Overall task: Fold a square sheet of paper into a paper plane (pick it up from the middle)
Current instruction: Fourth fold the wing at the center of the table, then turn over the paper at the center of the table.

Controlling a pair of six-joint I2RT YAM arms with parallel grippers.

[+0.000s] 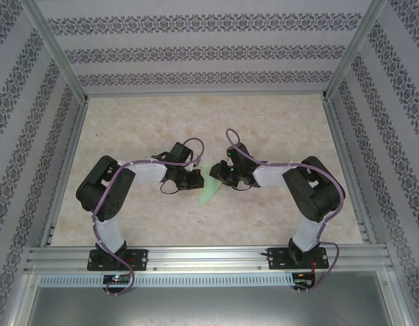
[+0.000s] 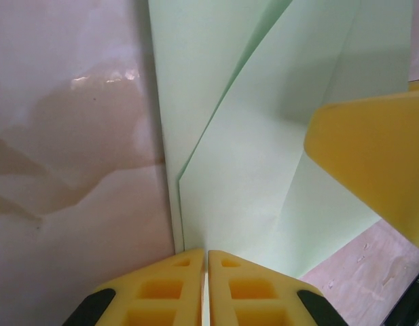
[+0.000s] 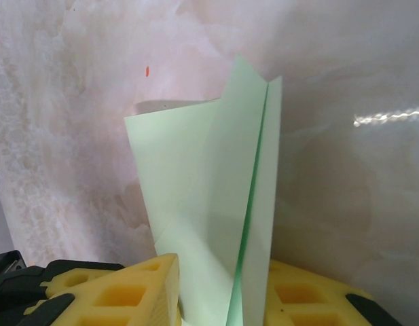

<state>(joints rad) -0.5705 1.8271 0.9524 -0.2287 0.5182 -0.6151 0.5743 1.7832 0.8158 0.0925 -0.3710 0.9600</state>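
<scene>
Both arms were folded elbows-out, forearms turned inward, so the grippers met at mid-table (image 1: 128,129); the pale green paper plane (image 1: 209,185) lay between them, its point toward the near edge. Left gripper (image 1: 193,178): fingers (image 2: 175,285) pressed together on the near edge of the sheet (image 2: 250,170); a yellow finger (image 2: 379,156) of the right gripper (image 1: 224,175) lay over the paper at right. Right wrist view: creased paper (image 3: 209,204) rose between the two pads (image 3: 128,295); whether they clamped it cannot be told.
</scene>
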